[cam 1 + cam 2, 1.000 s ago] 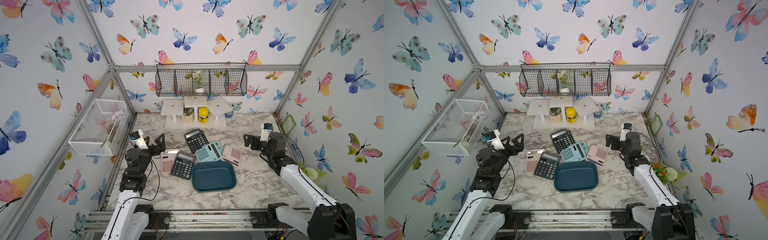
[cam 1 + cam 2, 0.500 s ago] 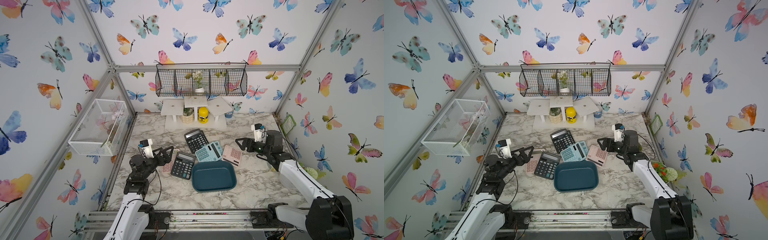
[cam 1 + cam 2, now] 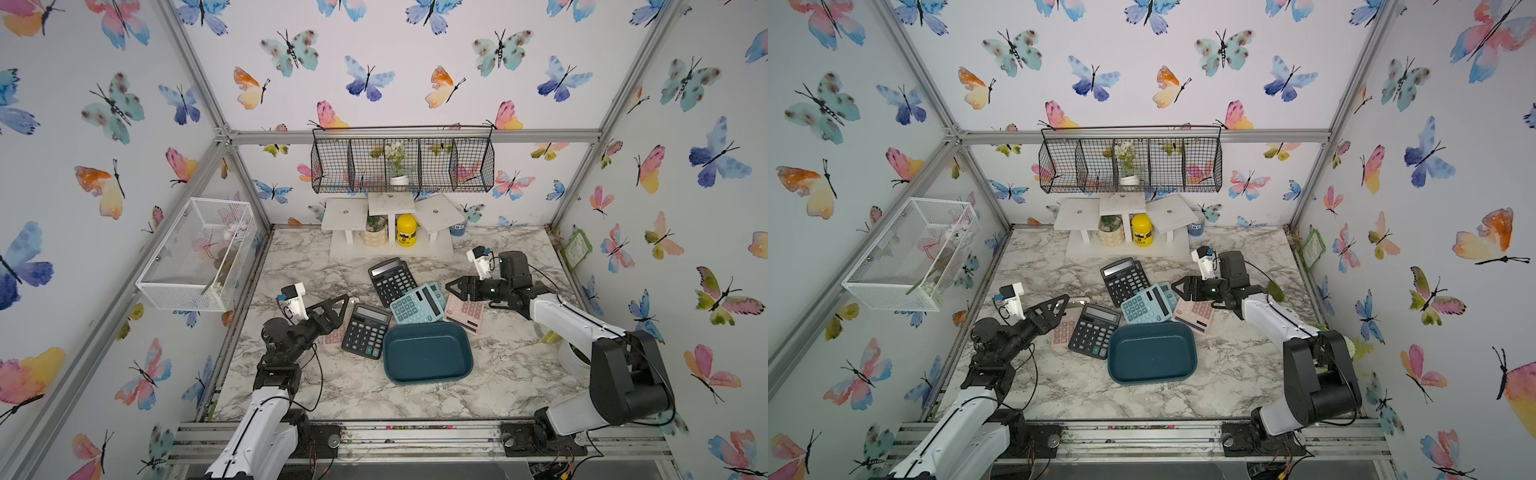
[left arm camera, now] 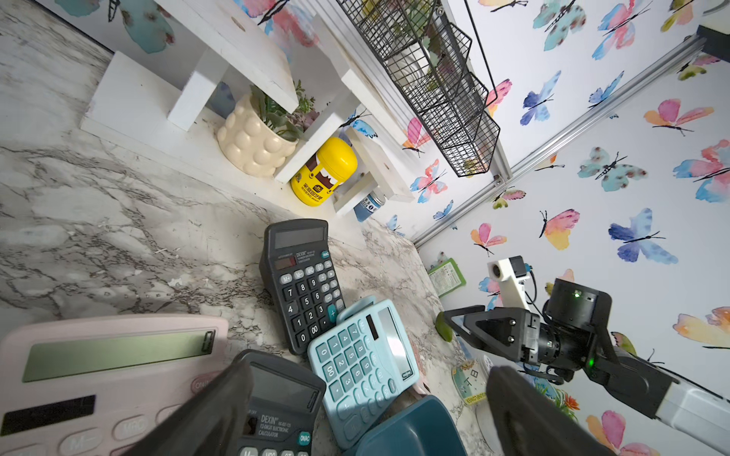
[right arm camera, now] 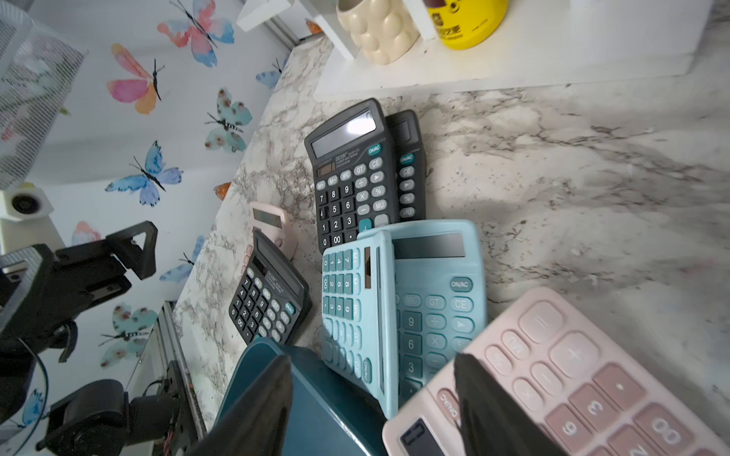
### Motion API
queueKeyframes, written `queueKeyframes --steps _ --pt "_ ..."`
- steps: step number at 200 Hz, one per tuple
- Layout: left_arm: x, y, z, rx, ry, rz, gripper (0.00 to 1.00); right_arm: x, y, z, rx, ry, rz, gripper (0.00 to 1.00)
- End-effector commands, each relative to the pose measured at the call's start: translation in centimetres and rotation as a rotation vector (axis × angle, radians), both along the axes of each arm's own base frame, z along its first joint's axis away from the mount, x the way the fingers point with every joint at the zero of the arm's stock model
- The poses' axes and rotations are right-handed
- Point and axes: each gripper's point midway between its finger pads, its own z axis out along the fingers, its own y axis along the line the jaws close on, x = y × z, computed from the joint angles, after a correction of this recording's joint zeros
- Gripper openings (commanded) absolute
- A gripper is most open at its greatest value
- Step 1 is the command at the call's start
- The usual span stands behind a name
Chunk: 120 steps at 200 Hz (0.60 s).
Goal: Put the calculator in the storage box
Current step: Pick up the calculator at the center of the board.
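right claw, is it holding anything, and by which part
Nothing is held: the right claw hangs open over a pink calculator, with nothing gripped between its jaws.

We see a marble-patterned bench [image 3: 498, 374] with a dark teal storage box [image 3: 428, 353] lying near its middle. Just left of the box sits the near black calculator [image 3: 366, 331], touching the box's rim, and beyond that the left pink calculator [image 3: 1064, 328], partly covered. Behind the box we find two light blue calculators [image 3: 417, 304], one overlapping the other. Their far end lies over the far black calculator [image 3: 392, 281], which itself rests on a second black calculator [image 5: 409, 166]. The right pink calculator [image 3: 465, 312] touches the blue pair. A white stand [image 3: 390, 249] runs along the back edge, with a blue cup [image 3: 458, 228] at its right end.
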Motion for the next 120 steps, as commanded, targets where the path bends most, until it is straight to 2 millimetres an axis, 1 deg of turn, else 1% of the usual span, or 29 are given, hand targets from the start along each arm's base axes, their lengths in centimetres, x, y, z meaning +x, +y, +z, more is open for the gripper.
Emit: queueKeyframes --steps 1,25,42,85,120 --pt "-0.4 -0.5 0.7 0.002 -0.038 -0.031 0.99 0.1 1.6 -1.4 -0.06 0.011 0.041 0.63" --pt "-0.3 -0.6 0.4 0.023 -0.033 -0.031 0.99 0.2 3.0 -3.2 -0.109 0.034 0.065 0.59" --pt "-0.3 -0.9 0.4 0.034 -0.038 -0.037 0.99 0.4 3.4 -4.5 -0.14 0.054 0.066 0.55" --pt "-0.2 -2.0 0.2 0.05 -0.03 -0.068 0.99 0.5 4.3 -5.8 -0.18 0.06 0.074 0.53" --pt "-0.1 -2.3 -0.1 0.062 -0.024 -0.073 0.99 0.4 4.7 -7.1 -0.206 0.079 0.082 0.51"
